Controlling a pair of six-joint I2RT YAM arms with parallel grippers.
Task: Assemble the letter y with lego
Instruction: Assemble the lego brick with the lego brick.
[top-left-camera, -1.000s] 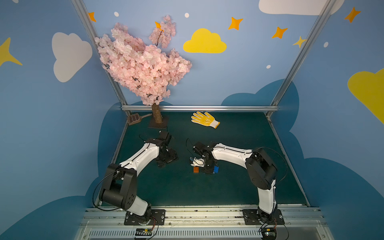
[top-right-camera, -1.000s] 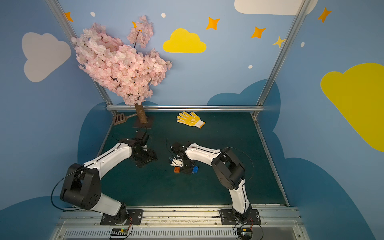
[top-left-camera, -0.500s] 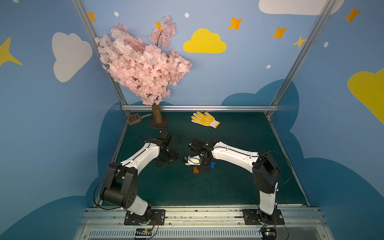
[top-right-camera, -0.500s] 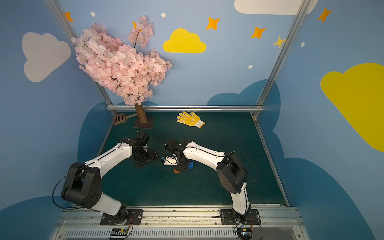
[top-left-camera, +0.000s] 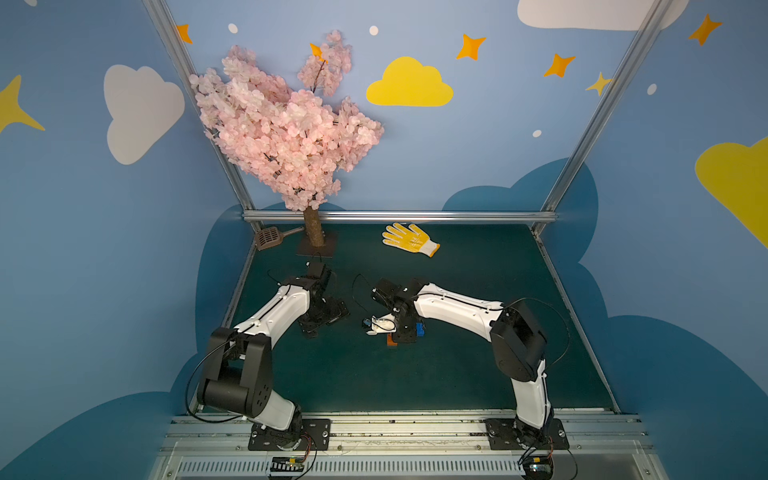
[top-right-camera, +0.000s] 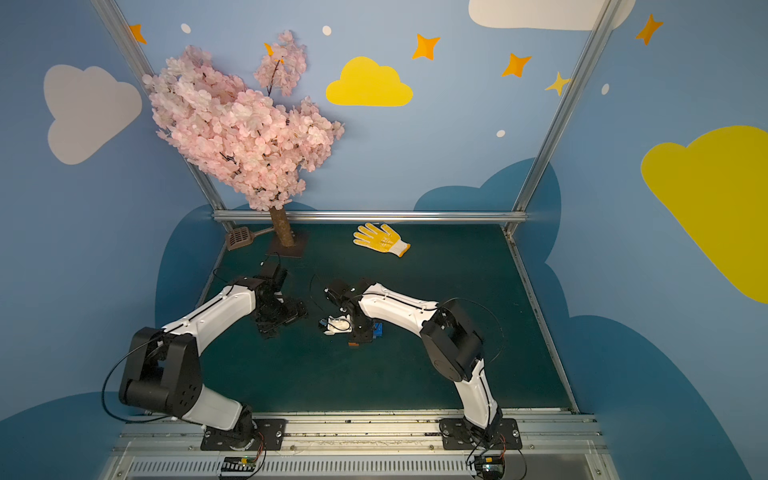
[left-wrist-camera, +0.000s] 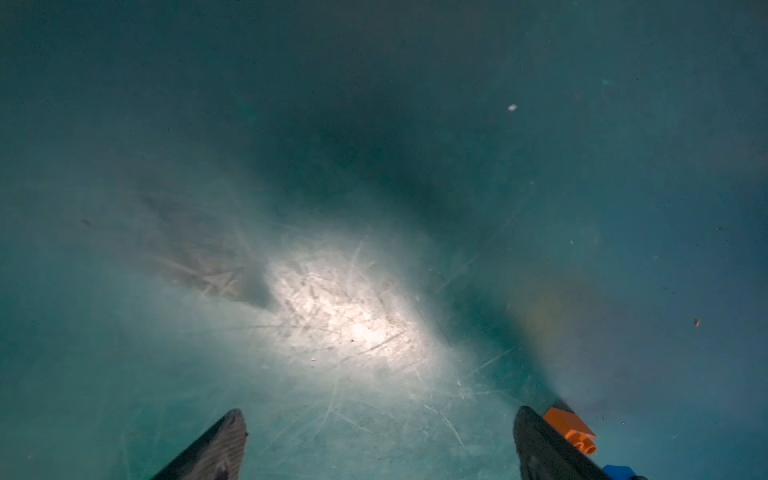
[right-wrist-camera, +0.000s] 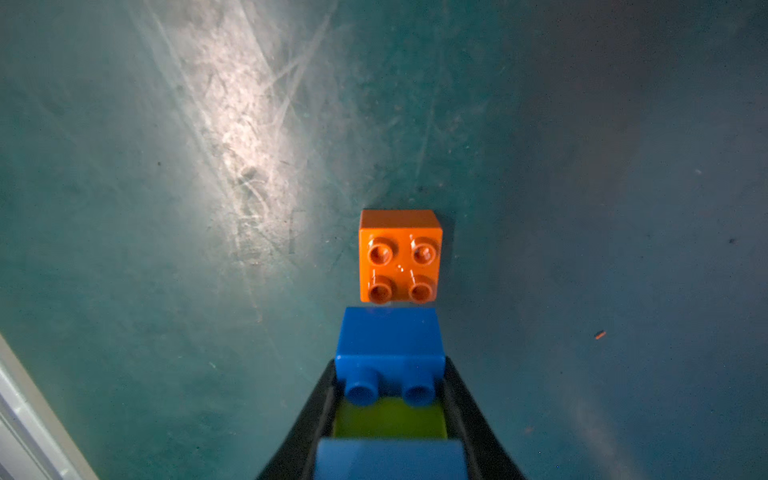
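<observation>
The right claw (right-wrist-camera: 390, 365) is clamped on a brick stack (right-wrist-camera: 390, 415). Its jaws flank a dark blue brick (right-wrist-camera: 390, 332) at the tip, with a lime green brick (right-wrist-camera: 390, 422) behind it and a light blue brick (right-wrist-camera: 390, 459) nearest the wrist. Two of the dark blue brick's studs show bare against the green, so how firmly that joint is seated cannot be told.

Just beyond the claw's tip, the orange brick (right-wrist-camera: 400, 255) lies loose on the worktop (right-wrist-camera: 166, 291), studs up, with a thin gap to the dark blue brick. The likely step is pressing the stack onto it.

The left claw (left-wrist-camera: 374, 449) is spread wide and empty, and the orange brick sits just outside one finger (left-wrist-camera: 548, 449), unbraced.

- A press that lands off the studs would probably skid or tip the orange brick.
- A hard push could also pop the doubtful blue-green joint.

No pink brick or second dark blue brick is visible. A yellow glove (top-left-camera: 409, 239) lies well beyond both claws.
</observation>
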